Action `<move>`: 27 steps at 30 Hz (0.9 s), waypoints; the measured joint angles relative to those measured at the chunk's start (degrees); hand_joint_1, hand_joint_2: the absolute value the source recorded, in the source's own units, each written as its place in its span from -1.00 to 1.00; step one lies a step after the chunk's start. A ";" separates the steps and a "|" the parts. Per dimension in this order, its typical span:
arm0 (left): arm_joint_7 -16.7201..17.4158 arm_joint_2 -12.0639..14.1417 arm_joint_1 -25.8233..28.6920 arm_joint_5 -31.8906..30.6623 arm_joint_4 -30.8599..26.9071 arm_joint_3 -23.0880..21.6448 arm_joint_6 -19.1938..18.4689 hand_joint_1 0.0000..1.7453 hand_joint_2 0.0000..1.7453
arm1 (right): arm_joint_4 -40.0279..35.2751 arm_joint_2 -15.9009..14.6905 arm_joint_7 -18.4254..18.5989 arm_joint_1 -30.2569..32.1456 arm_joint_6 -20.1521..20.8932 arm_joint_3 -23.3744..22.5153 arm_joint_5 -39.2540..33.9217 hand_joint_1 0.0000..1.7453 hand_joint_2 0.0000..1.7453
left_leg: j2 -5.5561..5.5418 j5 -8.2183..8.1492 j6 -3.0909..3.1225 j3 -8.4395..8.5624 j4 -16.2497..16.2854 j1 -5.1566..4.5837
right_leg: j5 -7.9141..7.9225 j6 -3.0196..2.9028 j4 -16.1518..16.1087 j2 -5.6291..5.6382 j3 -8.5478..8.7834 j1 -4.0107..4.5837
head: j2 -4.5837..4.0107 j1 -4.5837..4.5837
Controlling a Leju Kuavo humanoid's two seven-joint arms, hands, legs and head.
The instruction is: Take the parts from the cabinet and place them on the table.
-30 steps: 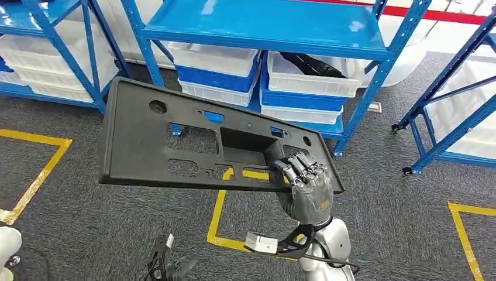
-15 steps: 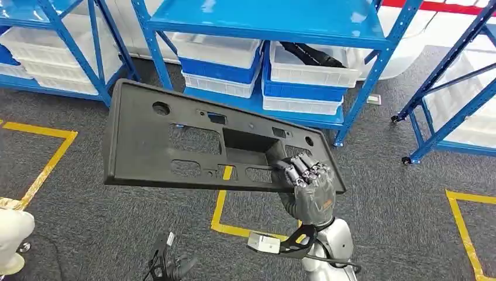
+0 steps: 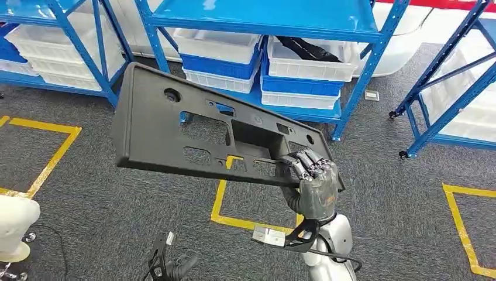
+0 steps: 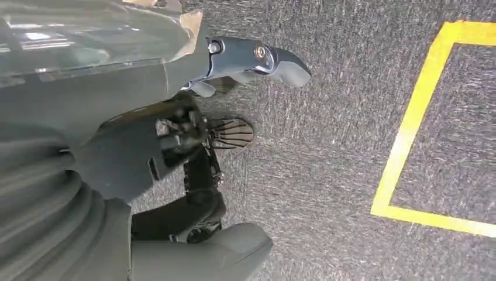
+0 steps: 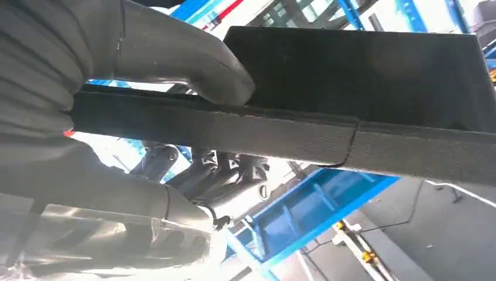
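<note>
Right hand (image 3: 313, 184) grips my black panel (image 3: 199, 132) by 1 end; that long overhang could twist it loose.

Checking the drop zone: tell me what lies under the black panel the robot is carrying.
Under the black panel, held by the right hand, lie grey carpet and yellow floor tape, glimpsed through its cutouts. The solid areas hide the rest.
</note>
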 joint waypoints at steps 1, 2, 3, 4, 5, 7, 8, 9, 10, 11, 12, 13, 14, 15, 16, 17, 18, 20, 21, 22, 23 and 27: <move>0.00 0.11 0.03 0.00 0.00 0.19 0.02 -1.00 1.00 | 0.15 -0.09 0.00 -0.12 0.00 0.02 -0.17 1.00 1.00 | -0.01 0.03 0.11 -0.26 -0.08 -0.20 | 0.32 0.48 0.01 0.01 -0.14 -0.05 | 0.00 -0.18; 0.00 0.13 0.05 0.00 0.00 0.37 0.02 -1.00 1.00 | 0.17 -0.11 0.00 -0.11 0.00 0.00 -0.33 1.00 1.00 | 0.00 0.21 0.38 -0.36 -0.05 -0.28 | 0.56 0.85 -0.11 0.02 -0.19 -0.10 | 0.00 -0.13; 0.00 0.13 0.07 0.04 0.00 0.74 0.11 -1.00 1.00 | 0.28 -0.26 0.00 -0.09 0.00 -0.04 -0.39 1.00 1.00 | 0.18 1.02 1.22 -0.58 -0.81 -0.03 | 0.82 1.39 -0.10 0.20 -0.26 0.38 | 0.00 -0.09; -0.04 0.11 0.00 0.09 0.00 0.90 0.15 -1.00 1.00 | 0.44 -0.33 0.00 -0.09 0.00 -0.04 -0.44 1.00 1.00 | 0.50 1.61 1.62 -0.72 -1.03 0.17 | -0.62 1.28 1.01 0.16 -1.39 -0.05 | 0.00 -0.17; -0.11 0.11 -0.03 0.11 0.00 1.09 0.17 -1.00 1.00 | 0.61 -0.35 0.00 -0.25 0.00 0.00 -0.46 1.00 1.00 | 0.49 1.96 2.08 -1.30 -1.04 0.17 | -2.82 0.84 3.50 0.17 -2.27 0.17 | 0.00 0.19; -0.18 0.09 0.07 0.11 0.00 1.55 0.17 -1.00 1.00 | 1.55 -0.39 0.00 -0.61 0.00 -0.02 -0.31 1.00 1.00 | 0.61 2.93 2.45 -2.65 -0.97 0.10 | -7.94 0.24 13.16 0.16 -5.69 -0.14 | 0.00 0.42; -0.22 0.15 0.11 0.17 0.00 1.83 0.18 -1.00 1.00 | 2.06 -0.46 0.00 -0.62 0.00 -0.02 -0.11 1.00 1.00 | 0.67 3.33 2.44 -3.28 -0.95 0.09 | -9.20 0.41 16.71 0.16 -6.71 -0.17 | 0.00 0.50; -0.22 0.20 0.16 0.18 0.00 2.10 0.17 -1.00 1.00 | 2.49 -0.52 0.00 -0.65 0.00 -0.02 0.09 1.00 1.00 | 0.72 3.76 2.39 -3.82 -0.93 0.09 | -9.21 0.88 17.98 0.15 -6.63 -0.24 | 0.00 0.59; -0.24 0.22 0.19 0.18 0.00 2.32 0.18 -1.00 1.00 | 2.89 -0.59 0.00 -0.74 0.00 -0.02 0.28 1.00 1.00 | 0.72 4.19 2.28 -4.40 -0.90 0.10 | -8.23 1.51 16.46 0.16 -5.18 -0.29 | 0.00 0.59; -0.28 0.22 0.22 0.22 0.00 2.47 0.20 -1.00 1.00 | 3.19 -0.59 0.00 -0.98 0.00 -0.04 0.72 1.00 1.00 | 0.70 4.57 2.07 -4.88 -0.84 0.10 | -6.47 2.18 12.23 0.14 -2.26 -0.38 | 0.00 0.59; -0.35 0.22 0.21 0.26 0.00 2.66 0.18 -1.00 1.00 | 3.37 -0.55 0.00 -1.31 0.00 -0.04 1.16 1.00 1.00 | 0.67 4.90 1.78 -5.28 -0.70 0.13 | -4.75 2.59 6.28 0.13 1.36 -0.52 | 0.00 0.59; -0.37 0.24 0.21 0.26 0.00 2.80 0.17 -1.00 1.00 | 3.52 -0.52 0.00 -1.59 0.00 -0.04 1.55 1.00 1.00 | 0.65 5.11 1.50 -5.52 -0.53 0.13 | -4.25 2.55 1.61 0.12 4.17 -0.65 | 0.00 0.61; -0.42 0.28 0.18 0.24 0.00 2.95 0.17 -1.00 1.00 | 3.72 -0.48 0.00 -1.95 0.00 -0.02 1.79 1.00 1.00 | 0.65 5.42 1.11 -6.07 -0.32 -0.20 | -4.96 2.08 -0.92 0.21 5.94 -0.30 | 0.00 0.59; -0.42 0.28 0.19 0.24 0.00 3.06 0.15 -1.00 1.00 | 3.82 -0.41 0.00 -2.01 0.00 -0.04 1.84 1.00 1.00 | 0.71 5.86 0.79 -6.16 -0.48 -0.13 | -4.65 1.77 -0.55 0.34 5.43 0.10 | 0.02 0.35; -0.44 0.31 0.22 0.24 0.00 3.15 0.11 -1.00 1.00 | 3.96 -0.44 0.00 -2.16 0.00 -0.11 1.81 1.00 1.00 | 0.67 6.23 0.48 -6.24 -0.39 -0.17 | -4.46 1.62 -0.62 0.37 4.77 0.06 | 0.00 0.55; -0.44 0.31 0.24 0.22 0.00 3.26 0.11 -1.00 1.00 | 4.11 -0.41 0.00 -2.20 0.00 -0.11 1.86 1.00 1.00 | 0.63 6.61 0.29 -6.32 -0.47 -0.14 | -4.27 1.30 -0.36 0.36 4.55 0.21 | 0.00 0.39; -0.46 0.37 0.27 0.22 0.00 3.41 0.09 -1.00 1.00 | 4.26 -0.35 0.00 -2.33 0.00 -0.11 1.92 1.00 1.00 | 0.49 6.83 -0.11 -6.55 -0.44 -0.14 | -3.76 0.54 -0.64 0.26 4.10 -0.35 | 0.00 0.33; -0.46 0.50 0.28 0.17 0.00 3.58 0.09 -1.00 1.00 | 4.52 -0.09 0.00 -2.69 0.00 -0.11 1.95 1.00 1.00 | 0.39 2.38 -0.75 -7.77 2.79 0.28 | -2.81 -0.85 -0.62 0.08 3.75 -0.82 | 0.00 0.02; -0.46 0.55 0.28 0.17 0.00 3.63 0.09 -1.00 1.00 | 4.63 -0.06 0.00 -2.78 0.00 -0.11 1.95 1.00 1.00 | 0.37 -0.92 -1.02 -9.12 7.12 0.32 | -2.44 -1.32 -0.62 0.02 3.25 -0.70 | 0.00 -0.13; -0.46 0.59 0.29 0.20 0.00 3.65 0.09 -1.00 1.00 | 4.72 -0.02 0.00 -2.79 0.00 -0.11 1.95 1.00 1.00 | 0.33 -3.85 -1.28 -10.85 12.47 0.32 | -1.98 -1.51 -0.59 -0.02 2.65 -0.53 | 0.00 -0.11; -0.46 0.63 0.34 0.17 0.00 3.67 0.11 -1.00 1.00 | 4.83 0.00 0.00 -2.75 0.00 -0.11 1.95 1.00 1.00 | 0.34 -5.23 -1.41 -11.83 15.85 0.35 | -1.65 -1.54 -0.57 -0.05 2.19 -0.43 | 0.00 -0.15; -0.44 0.72 0.41 0.04 0.00 3.87 0.00 -1.00 1.00 | 5.18 0.00 0.00 -2.79 0.00 -0.15 1.99 1.00 1.00 | 0.36 -0.70 -1.21 -5.55 9.96 0.45 | -0.27 -1.24 -0.15 -0.01 0.11 -0.34 | 0.00 -0.17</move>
